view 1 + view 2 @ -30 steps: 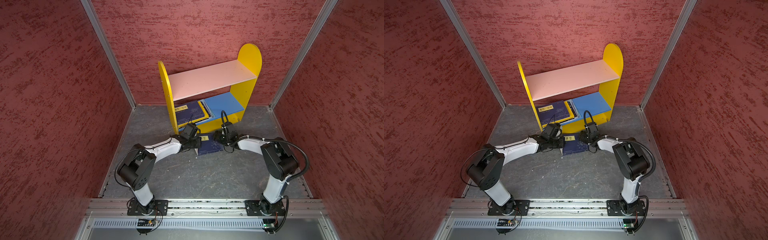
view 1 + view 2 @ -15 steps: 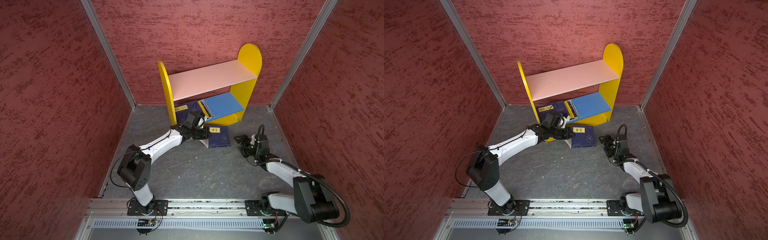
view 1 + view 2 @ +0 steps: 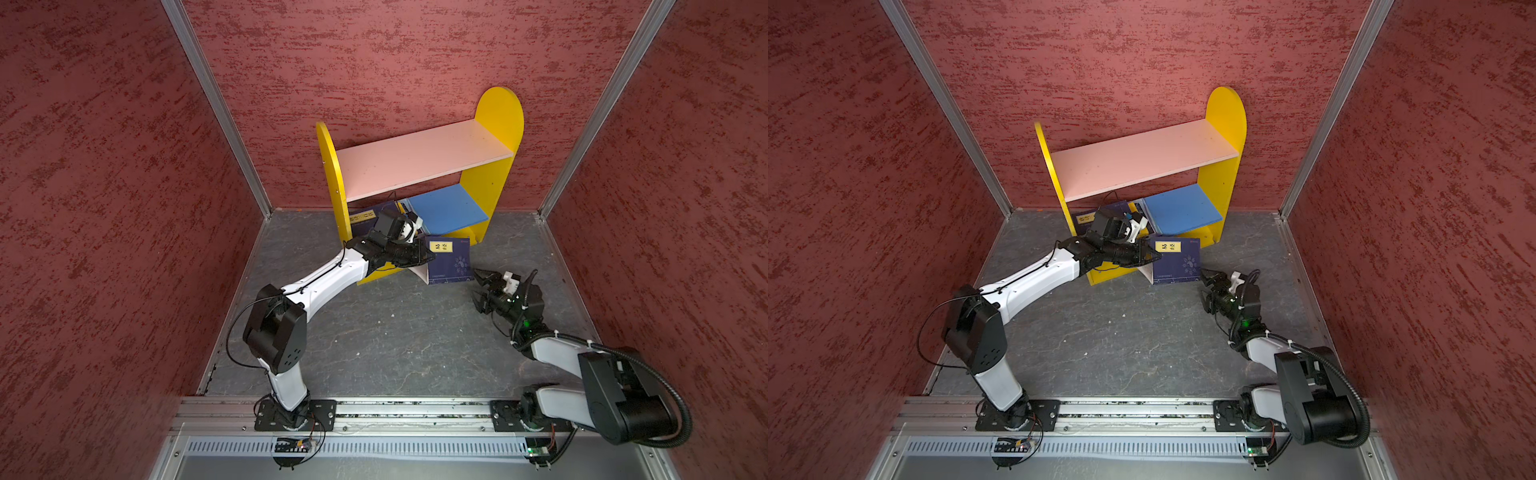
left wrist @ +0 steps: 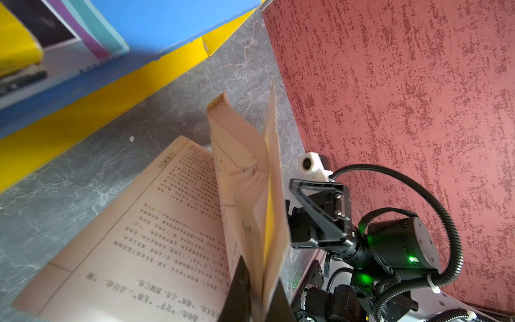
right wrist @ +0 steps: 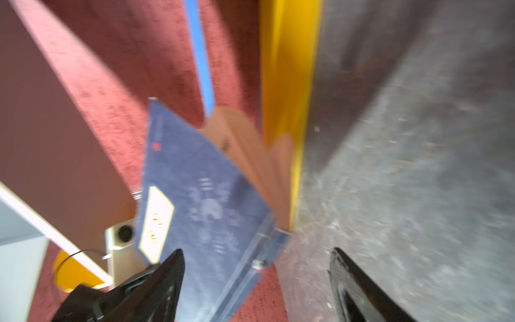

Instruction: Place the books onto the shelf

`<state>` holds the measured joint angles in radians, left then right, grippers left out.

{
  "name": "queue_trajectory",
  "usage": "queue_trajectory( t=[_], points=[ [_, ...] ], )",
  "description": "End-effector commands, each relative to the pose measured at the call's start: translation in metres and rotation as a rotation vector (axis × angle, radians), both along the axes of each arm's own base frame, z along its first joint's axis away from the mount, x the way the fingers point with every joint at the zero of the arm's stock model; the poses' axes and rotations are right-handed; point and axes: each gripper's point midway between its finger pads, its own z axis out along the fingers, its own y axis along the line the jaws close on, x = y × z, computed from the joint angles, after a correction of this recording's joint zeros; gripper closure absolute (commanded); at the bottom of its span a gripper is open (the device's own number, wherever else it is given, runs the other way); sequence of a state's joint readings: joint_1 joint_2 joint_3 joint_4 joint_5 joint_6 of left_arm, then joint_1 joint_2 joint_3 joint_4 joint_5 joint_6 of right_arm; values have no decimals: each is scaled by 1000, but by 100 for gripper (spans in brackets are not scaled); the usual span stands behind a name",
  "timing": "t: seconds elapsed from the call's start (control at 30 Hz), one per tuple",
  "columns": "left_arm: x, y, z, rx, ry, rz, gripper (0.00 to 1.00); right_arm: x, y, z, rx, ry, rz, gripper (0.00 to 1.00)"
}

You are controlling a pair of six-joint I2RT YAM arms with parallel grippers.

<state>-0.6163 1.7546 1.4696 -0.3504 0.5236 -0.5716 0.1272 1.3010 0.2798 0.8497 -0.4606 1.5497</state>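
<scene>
Pages of the navy book [image 3: 452,262] fan from the clamping left hand [image 3: 429,257]; right hand [image 3: 478,286] wide, empty.

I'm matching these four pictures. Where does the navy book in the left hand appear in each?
Top view: navy book, just right of centre, before the shelf.
Top view: navy book, centre, before the shelf.
Left wrist: its open printed pages fill the foreground.
Right wrist: its cover, mid-frame.
Shared landmark: the blue lower board.
</scene>
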Motion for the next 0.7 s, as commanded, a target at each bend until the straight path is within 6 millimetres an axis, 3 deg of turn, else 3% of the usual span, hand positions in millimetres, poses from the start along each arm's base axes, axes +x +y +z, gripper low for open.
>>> queue_trajectory(
  t=[0.0, 0.27, 0.47, 0.57, 0.67],
  points=[
    [2, -6, 25, -83, -38, -21, 100, 6, 4, 44, 98, -150, 12, 19],
    [1, -3, 39, -137, -49, -42, 100, 22, 17, 37, 139, -119, 60, 31],
    [0, 5, 34, -119, -28, -28, 100, 31, 17, 59, 257, -223, 58, 61],
    [1, 10, 31, -104, -25, -6, 100, 32, 19, 55, 256, -214, 66, 76],
    [2, 15, 33, -99, -28, 9, 94, 33, 20, 46, 233, -177, 67, 83]
  ],
)
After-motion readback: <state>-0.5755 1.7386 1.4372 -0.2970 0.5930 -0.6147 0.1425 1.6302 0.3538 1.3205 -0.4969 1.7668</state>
